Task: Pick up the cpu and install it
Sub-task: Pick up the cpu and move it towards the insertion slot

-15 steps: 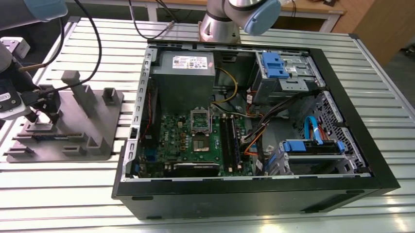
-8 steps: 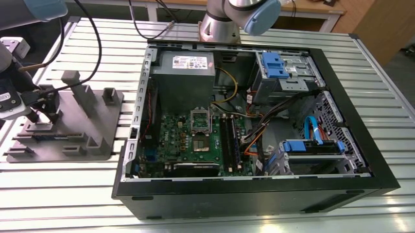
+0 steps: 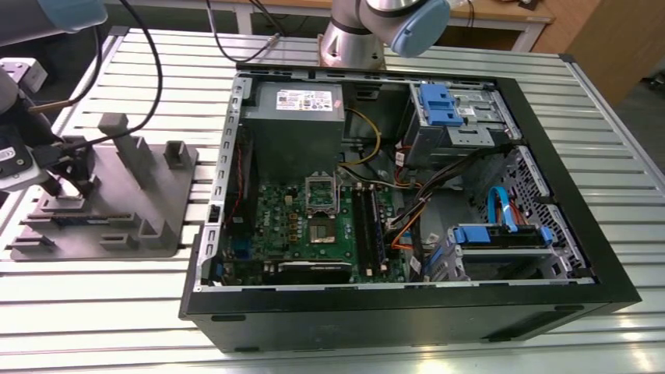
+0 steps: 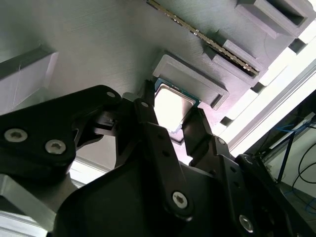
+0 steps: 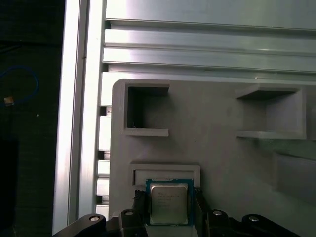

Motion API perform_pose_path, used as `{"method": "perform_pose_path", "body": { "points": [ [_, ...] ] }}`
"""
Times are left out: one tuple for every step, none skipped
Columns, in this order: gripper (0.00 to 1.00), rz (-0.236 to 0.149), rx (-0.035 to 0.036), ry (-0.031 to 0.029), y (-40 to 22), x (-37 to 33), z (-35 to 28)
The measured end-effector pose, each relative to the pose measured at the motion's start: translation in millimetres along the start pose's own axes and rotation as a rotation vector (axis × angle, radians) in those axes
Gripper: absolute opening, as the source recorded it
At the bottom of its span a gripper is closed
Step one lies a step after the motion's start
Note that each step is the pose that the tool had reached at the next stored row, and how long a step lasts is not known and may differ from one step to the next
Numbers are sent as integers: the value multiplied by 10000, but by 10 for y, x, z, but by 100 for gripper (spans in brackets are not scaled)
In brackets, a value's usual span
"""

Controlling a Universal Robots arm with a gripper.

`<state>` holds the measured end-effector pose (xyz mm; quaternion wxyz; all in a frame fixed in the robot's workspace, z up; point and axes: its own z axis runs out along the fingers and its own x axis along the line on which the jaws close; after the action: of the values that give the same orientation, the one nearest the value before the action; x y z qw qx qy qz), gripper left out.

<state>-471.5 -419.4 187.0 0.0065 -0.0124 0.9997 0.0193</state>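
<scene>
The tool (image 4: 171, 111) sits low over the cpu (image 5: 169, 203), straddling its two opposite edges, and it grasps the chip. The cpu is held above a shallow square recess near one edge of the grey fixture plate (image 3: 124, 195). On the slatted counter (image 3: 104, 312), the plate rests at the exterior view's left, beside the open computer case (image 3: 416, 312).

silvery chip (image 5: 169, 203) with teal rim, close at the black gripper (image 4: 173, 106); plain grey plate (image 5: 222, 163) beneath; ribbed silver table (image 5: 197, 44) beyond.
</scene>
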Motion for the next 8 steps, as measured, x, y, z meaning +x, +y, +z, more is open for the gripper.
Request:
{"method": "perform_pose_path", "body": {
  "points": [
    [47, 0, 0, 1, 0, 0, -11],
    [47, 0, -1, 1, 1, 0, -24],
    [47, 0, -2, 0, 2, -1, -36],
    [47, 0, -3, 0, 2, -1, -46],
    [47, 0, -4, 1, 2, -1, -55],
    [47, 0, -4, 0, 2, -1, -63],
    [47, 0, -4, 0, 3, -1, -71],
    [47, 0, -4, 0, 3, -1, -80]
  ]
}}
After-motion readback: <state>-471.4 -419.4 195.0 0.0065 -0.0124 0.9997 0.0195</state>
